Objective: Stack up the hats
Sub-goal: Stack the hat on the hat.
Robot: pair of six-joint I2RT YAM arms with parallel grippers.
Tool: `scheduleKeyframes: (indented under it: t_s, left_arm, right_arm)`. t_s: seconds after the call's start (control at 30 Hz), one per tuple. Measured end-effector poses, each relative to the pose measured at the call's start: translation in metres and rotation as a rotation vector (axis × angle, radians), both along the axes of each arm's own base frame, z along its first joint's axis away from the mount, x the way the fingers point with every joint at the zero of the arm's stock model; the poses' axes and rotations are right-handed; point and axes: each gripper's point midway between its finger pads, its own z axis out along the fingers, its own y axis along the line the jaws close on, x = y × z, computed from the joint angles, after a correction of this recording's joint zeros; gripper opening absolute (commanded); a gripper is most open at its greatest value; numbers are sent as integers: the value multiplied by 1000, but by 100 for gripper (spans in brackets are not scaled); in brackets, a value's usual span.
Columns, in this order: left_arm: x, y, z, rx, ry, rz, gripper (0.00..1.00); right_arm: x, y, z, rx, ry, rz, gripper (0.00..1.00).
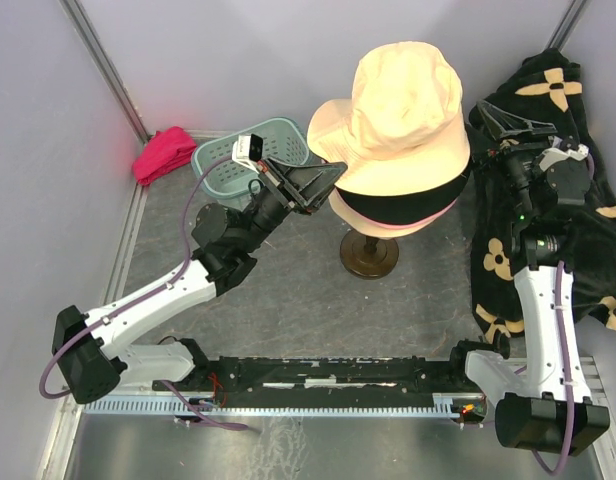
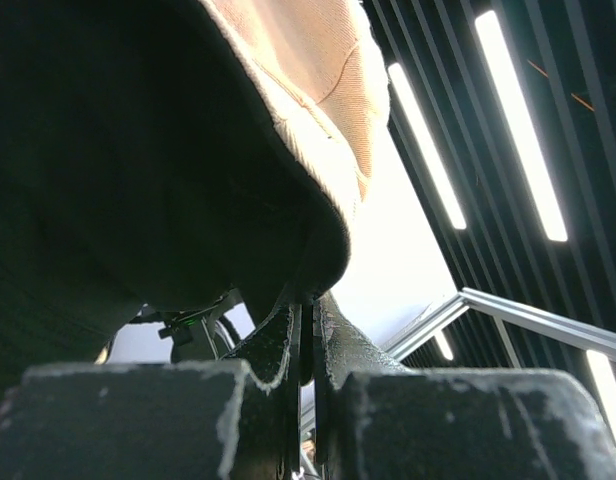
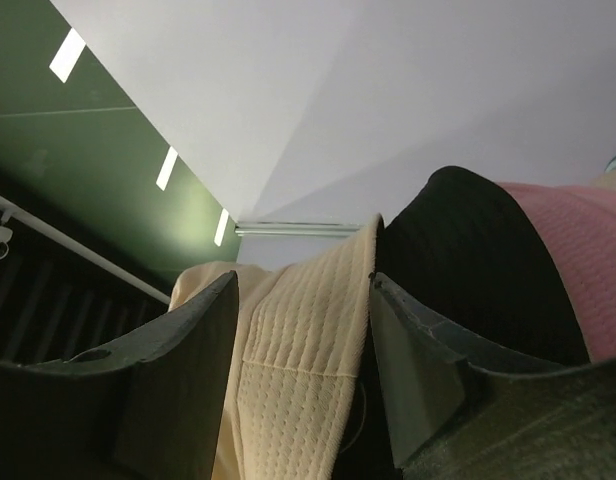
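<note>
Leftward, cream hat brim edge inside tight left tool; right tool agape.

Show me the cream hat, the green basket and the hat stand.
cream hat point(image 1: 403, 95): top view, on its crown.
green basket point(image 1: 213, 168): top view, on its left side.
hat stand point(image 1: 373, 262): top view, on its round dark base.

Cream hat over black hat on stand, left pincer at brim
</note>
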Motion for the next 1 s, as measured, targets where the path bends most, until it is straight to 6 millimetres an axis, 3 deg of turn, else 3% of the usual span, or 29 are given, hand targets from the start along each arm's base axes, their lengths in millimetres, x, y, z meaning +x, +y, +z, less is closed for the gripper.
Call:
scheduleKeyframes:
  t_s: [0.3,0.73,1.0]
  left_arm:
    - [3,-5,-4,9,5,-3,3]
    - [5,-7,-5,12,7,-4,3]
    - [4,-7,-5,13,7,-5,3]
  right_arm:
    - [-8,16,-6,-5,9,55,63]
    - [-16,21,-14,-2,1,68,61]
    - [-18,21,-8,26,-23,76,52]
